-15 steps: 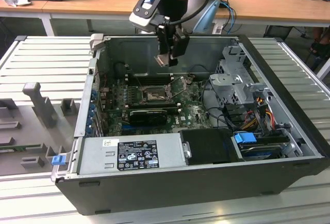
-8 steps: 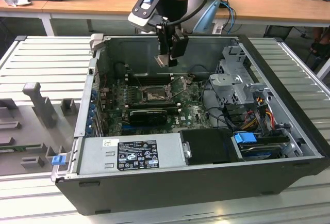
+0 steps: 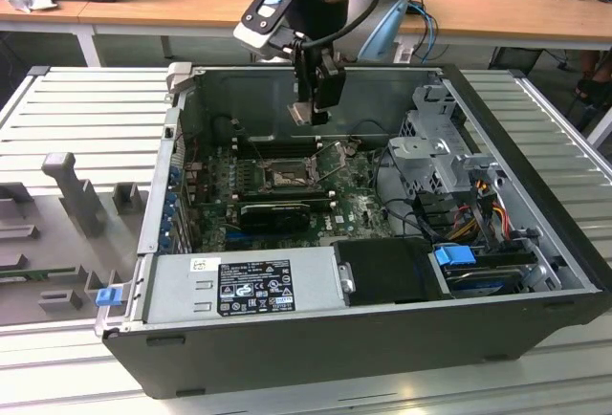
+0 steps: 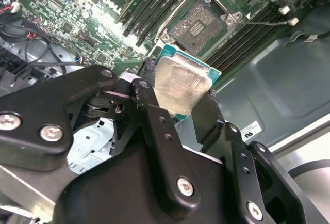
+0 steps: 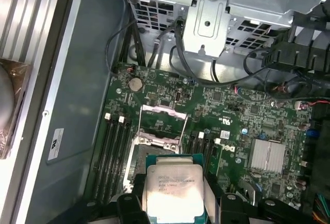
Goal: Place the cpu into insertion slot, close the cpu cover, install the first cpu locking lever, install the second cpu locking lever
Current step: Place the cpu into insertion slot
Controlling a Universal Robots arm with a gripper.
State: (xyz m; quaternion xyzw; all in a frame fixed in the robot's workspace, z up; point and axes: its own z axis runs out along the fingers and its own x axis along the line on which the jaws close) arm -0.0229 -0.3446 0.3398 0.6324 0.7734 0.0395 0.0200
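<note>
End effector point(image 4: 178, 99) gripping cpu point(image 4: 180, 82) edges, clear of open insertion slot point(image 4: 198, 25)

I see the cpu point(image 4: 181, 85), a small flat square chip with a pale silvery face and green edge, pinched in the black gripper point(image 4: 178, 97) above the insertion slot point(image 5: 152, 152), a dark square metal-rimmed socket lying bare. The cpu cover point(image 5: 154, 109), a thin silver-grey frame, is swung open beside it.

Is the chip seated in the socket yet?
No, the pincer holds the chip in the air, apart from the bare socket.
</note>
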